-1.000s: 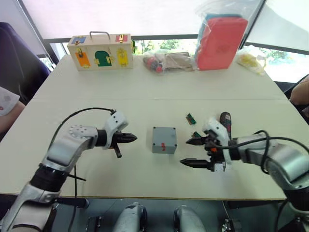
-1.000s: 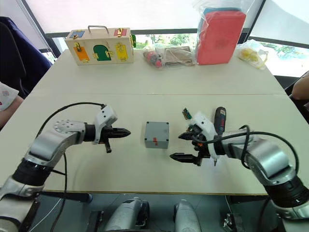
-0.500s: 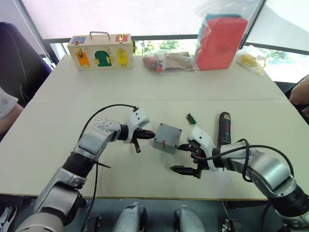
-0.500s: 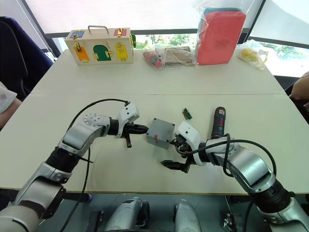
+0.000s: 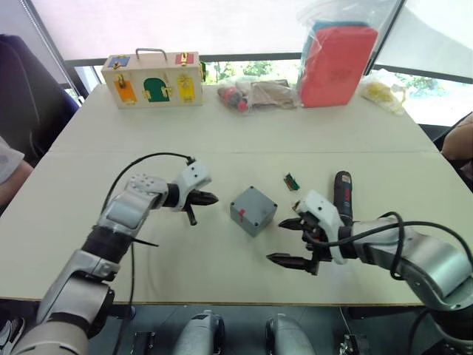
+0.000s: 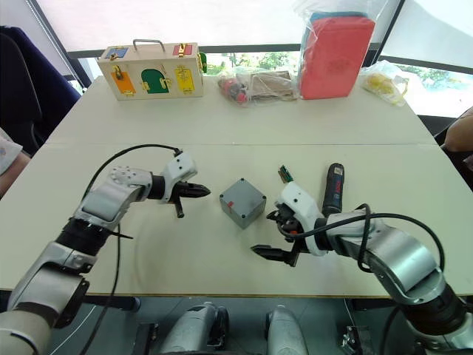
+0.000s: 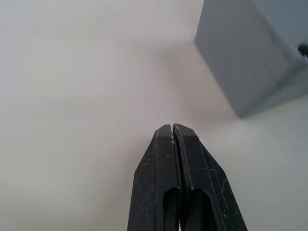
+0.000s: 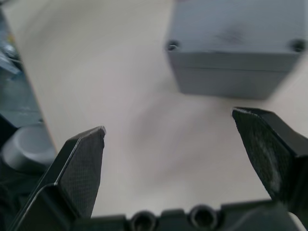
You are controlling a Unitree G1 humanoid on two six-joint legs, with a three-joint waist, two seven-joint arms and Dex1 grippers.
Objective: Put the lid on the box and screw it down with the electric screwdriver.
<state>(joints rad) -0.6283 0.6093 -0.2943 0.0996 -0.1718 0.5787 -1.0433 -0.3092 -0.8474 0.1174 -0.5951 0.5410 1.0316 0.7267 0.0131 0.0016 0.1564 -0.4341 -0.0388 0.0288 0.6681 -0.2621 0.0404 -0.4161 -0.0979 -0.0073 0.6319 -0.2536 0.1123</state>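
Beige table carries the box mid-front, turned cornerwise, lid seemingly on. Left gripper pinched shut, empty; right gripper wide open, empty. Screwdriver beside it: probably rigid, smooth; grasp mid-barrel

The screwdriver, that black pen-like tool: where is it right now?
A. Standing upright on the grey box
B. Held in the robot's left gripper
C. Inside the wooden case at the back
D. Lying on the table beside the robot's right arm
D: the screwdriver lies flat on the table next to the right gripper, whose fingers are spread open and hold nothing.
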